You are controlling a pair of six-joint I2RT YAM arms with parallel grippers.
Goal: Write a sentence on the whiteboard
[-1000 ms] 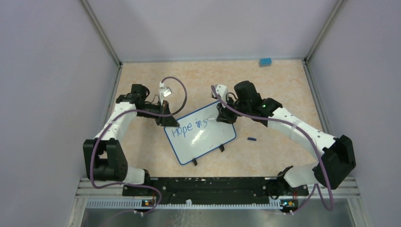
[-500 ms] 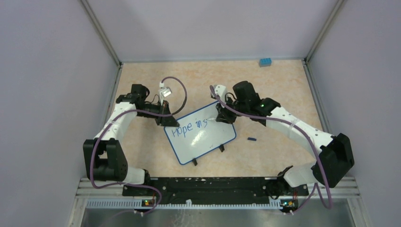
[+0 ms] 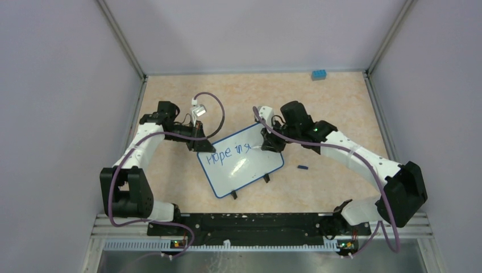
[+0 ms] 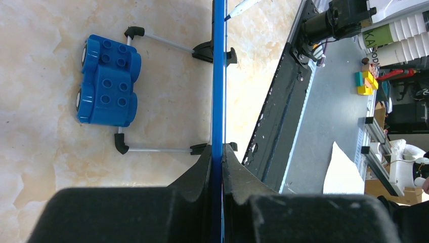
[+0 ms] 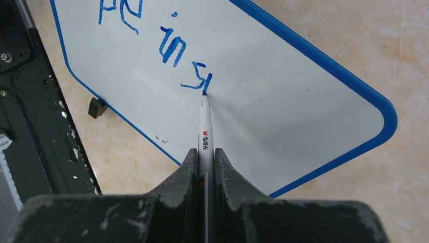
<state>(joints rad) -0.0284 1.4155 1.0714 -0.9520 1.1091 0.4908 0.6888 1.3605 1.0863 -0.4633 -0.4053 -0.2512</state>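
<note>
The whiteboard stands tilted on black clip feet mid-table. Blue writing on it reads "Hope in s" plus one fresh stroke; it also shows in the right wrist view. My left gripper is shut on the board's far-left blue rim, seen edge-on in the left wrist view. My right gripper is shut on a white marker whose tip touches the board just after the "s".
A blue toy block lies behind the board in the left wrist view. A small dark cap lies on the table right of the board. Another blue block sits at the back wall. A black rail runs along the near edge.
My right gripper shifted slightly right and toward me with the marker, adding a stroke after the "s". The left arm and board have not moved.
</note>
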